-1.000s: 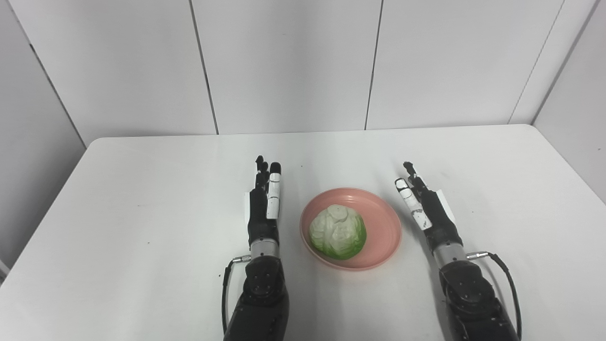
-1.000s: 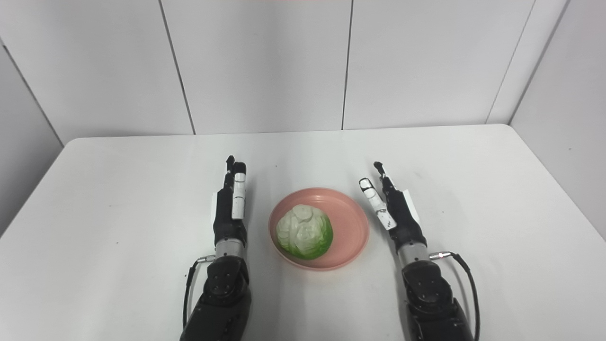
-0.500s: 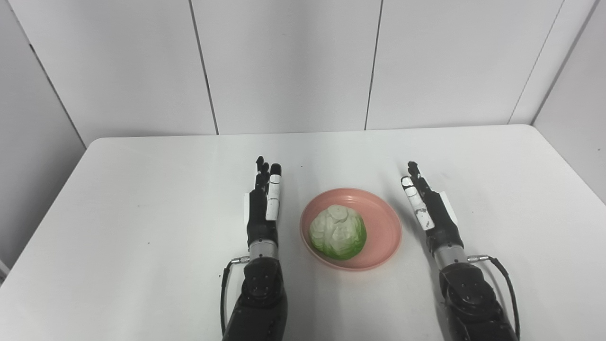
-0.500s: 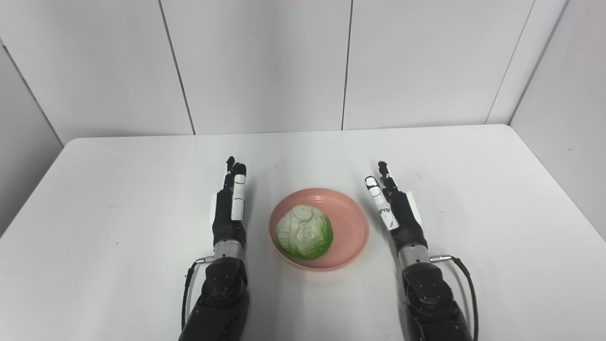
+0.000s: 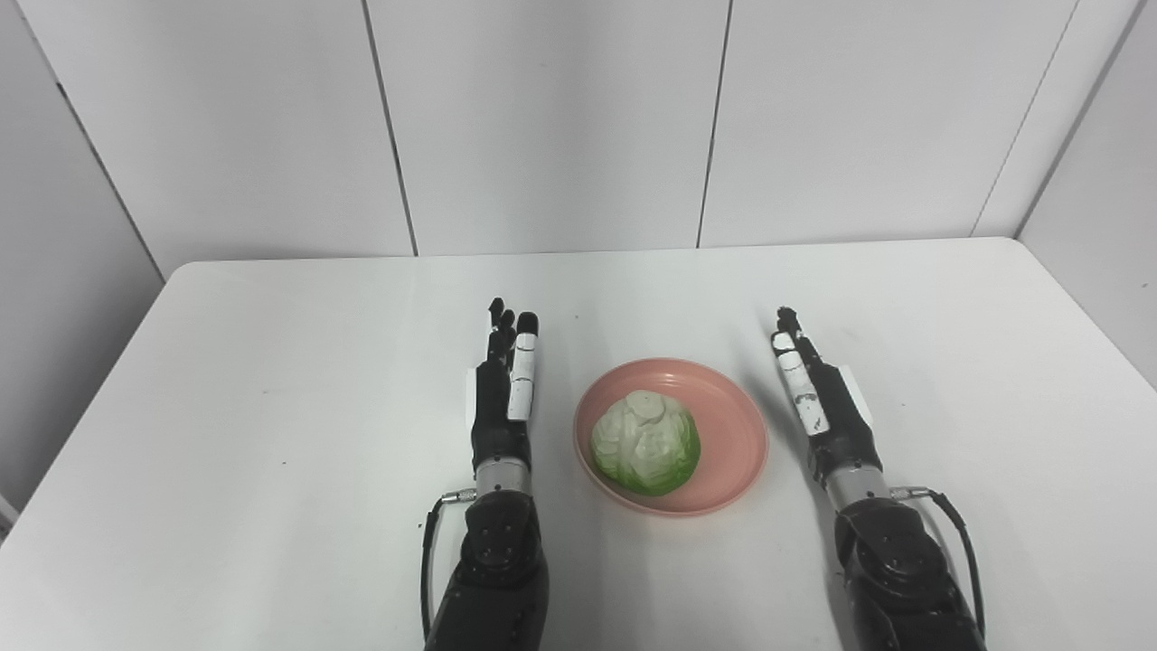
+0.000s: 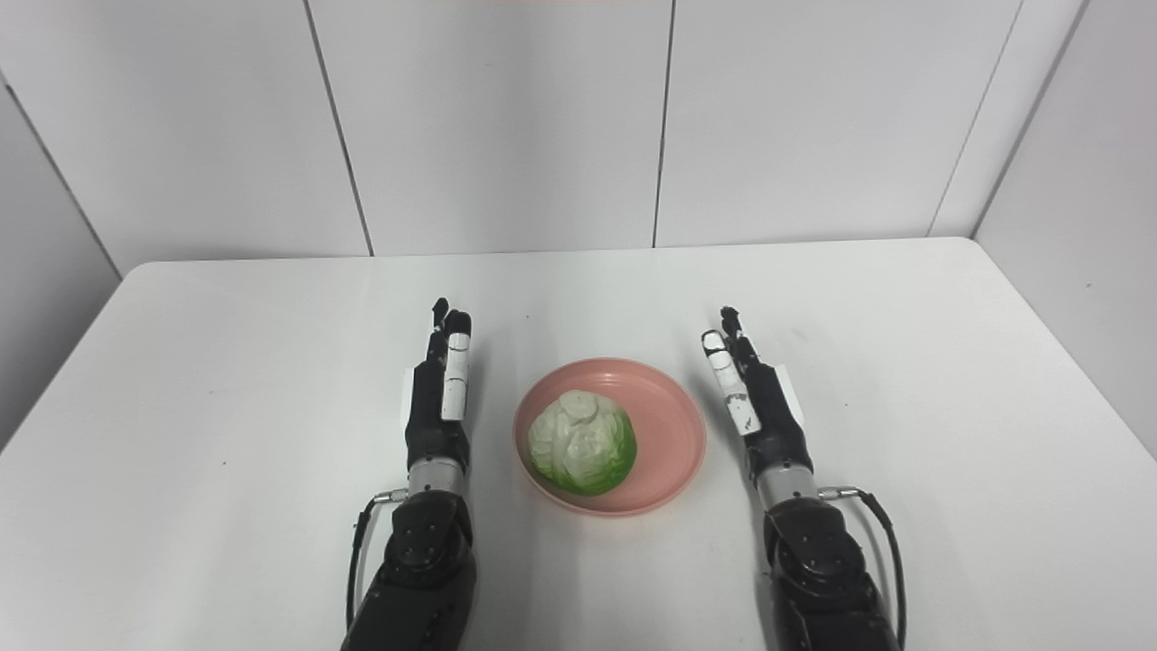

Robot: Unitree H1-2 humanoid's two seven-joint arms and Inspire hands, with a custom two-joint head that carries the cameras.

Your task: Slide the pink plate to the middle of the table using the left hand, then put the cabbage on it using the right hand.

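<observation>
We see the white desk (image 5: 271, 362) carrying the pink plate (image 5: 737, 434) near its middle. Our left hand (image 5: 502, 398) lies just left of the plate and our right hand (image 5: 823, 402) just right of it, both empty with fingers extended. The cabbage (image 5: 646, 443) sits on the plate.

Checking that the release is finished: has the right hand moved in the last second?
Yes. The right hand has swung slightly rightward, away from the pink plate, which stayed put.
</observation>
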